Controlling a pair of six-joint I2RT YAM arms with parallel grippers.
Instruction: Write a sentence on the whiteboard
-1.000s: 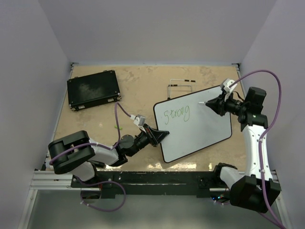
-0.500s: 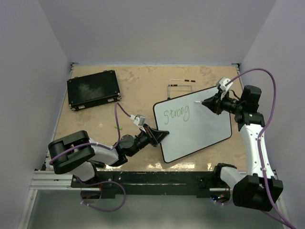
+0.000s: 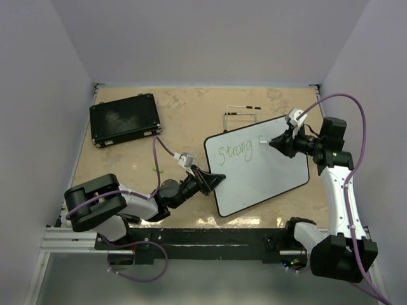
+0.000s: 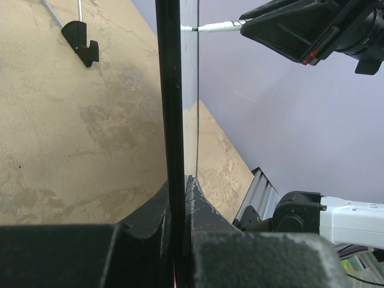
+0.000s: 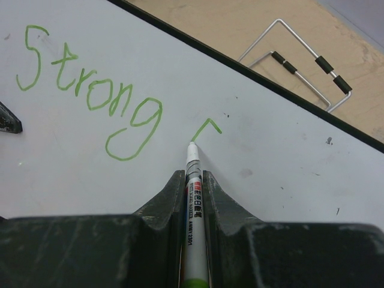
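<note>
The whiteboard (image 3: pixel 261 166) lies tilted on the table, its white face (image 5: pixel 120 162) filling the right wrist view. On it stands the green word "Strong" (image 3: pixel 236 152) (image 5: pixel 90 90), then a short fresh green stroke (image 5: pixel 206 127). My right gripper (image 3: pixel 275 143) (image 5: pixel 193 180) is shut on a white marker (image 5: pixel 193 204) whose tip touches the board at the end of that stroke. My left gripper (image 3: pixel 218 179) (image 4: pixel 179 186) is shut on the board's black left rim (image 4: pixel 171 90). From the left wrist the marker (image 4: pixel 219 26) shows meeting the board edge-on.
A flat black case (image 3: pixel 123 119) lies at the back left. A wire stand (image 3: pixel 241 113) (image 5: pixel 300 66) sits just behind the board. Purple cables loop over both arms. The enclosure's walls close in on both sides.
The right gripper has slid left across the board with the marker, from the board's upper right toward "Strong", and a short green stroke has appeared. The left gripper has stayed on the rim.
</note>
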